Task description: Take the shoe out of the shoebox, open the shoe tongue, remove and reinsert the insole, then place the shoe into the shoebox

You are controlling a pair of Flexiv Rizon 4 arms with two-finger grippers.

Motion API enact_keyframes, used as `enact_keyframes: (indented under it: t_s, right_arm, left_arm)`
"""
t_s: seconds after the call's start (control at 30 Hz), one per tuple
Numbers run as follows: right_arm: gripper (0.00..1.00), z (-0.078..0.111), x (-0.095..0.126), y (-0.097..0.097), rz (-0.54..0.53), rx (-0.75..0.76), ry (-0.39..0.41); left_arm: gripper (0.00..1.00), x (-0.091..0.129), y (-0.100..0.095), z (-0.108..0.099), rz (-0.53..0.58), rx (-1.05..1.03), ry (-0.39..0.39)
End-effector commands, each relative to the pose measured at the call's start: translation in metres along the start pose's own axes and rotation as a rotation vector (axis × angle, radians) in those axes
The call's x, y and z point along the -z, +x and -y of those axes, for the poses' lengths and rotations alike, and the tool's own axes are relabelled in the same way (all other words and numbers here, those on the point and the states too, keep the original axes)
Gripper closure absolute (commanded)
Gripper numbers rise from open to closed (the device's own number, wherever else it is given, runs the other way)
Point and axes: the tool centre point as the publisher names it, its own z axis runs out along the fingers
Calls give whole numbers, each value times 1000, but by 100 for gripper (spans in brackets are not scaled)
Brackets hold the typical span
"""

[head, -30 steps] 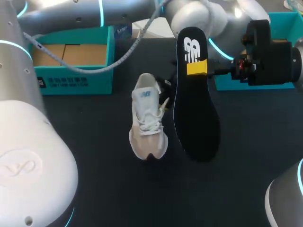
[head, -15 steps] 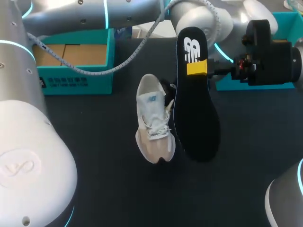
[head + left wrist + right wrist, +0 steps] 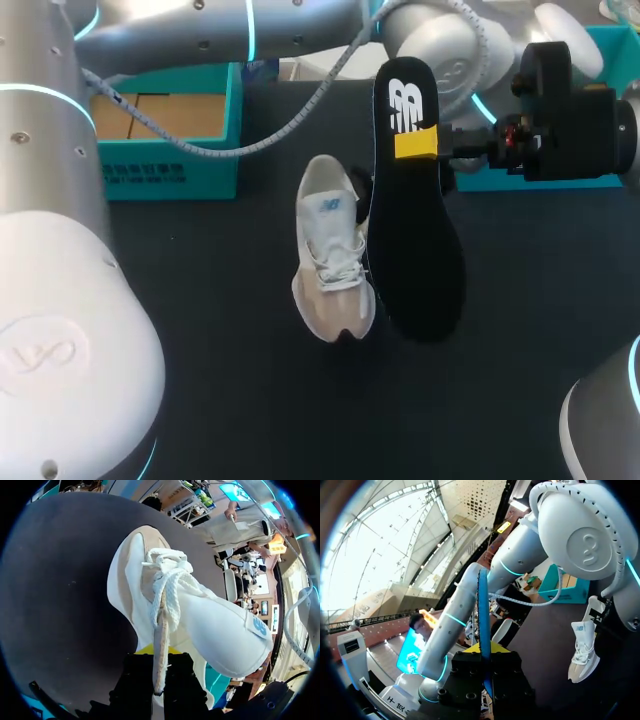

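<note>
While the white-and-beige lace-up sneaker (image 3: 335,265) is clamped at its side by the left gripper (image 3: 158,654), toe down over the black table (image 3: 200,350), the flat black foam insole (image 3: 415,240) is gripped just beside it by the right gripper (image 3: 420,143). A teal cardboard shoebox (image 3: 170,165) is noted behind.

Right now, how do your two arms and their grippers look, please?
My left arm and right arm are rounded silver-grey links with glowing cyan rings. A ribbed grey cable runs along the left one. The left gripper and right gripper are black blocks with yellow tips.
</note>
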Motion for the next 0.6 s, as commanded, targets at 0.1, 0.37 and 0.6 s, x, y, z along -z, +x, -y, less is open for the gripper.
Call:
enact_keyframes:
  t_s: [0.1,0.37,0.6]
  right_arm:
    - [100,-3,-5,-2,0,-2,4]
    - [100,-3,-5,-2,0,-2,4]
    - [100,-3,-5,-2,0,-2,4]
  left_arm:
    - [100,-5,-21,-3,87,-40,-19]
    - [100,0,-57,-4,134,-100,-52]
    - [100,6,-68,-2,144,-82,-56]
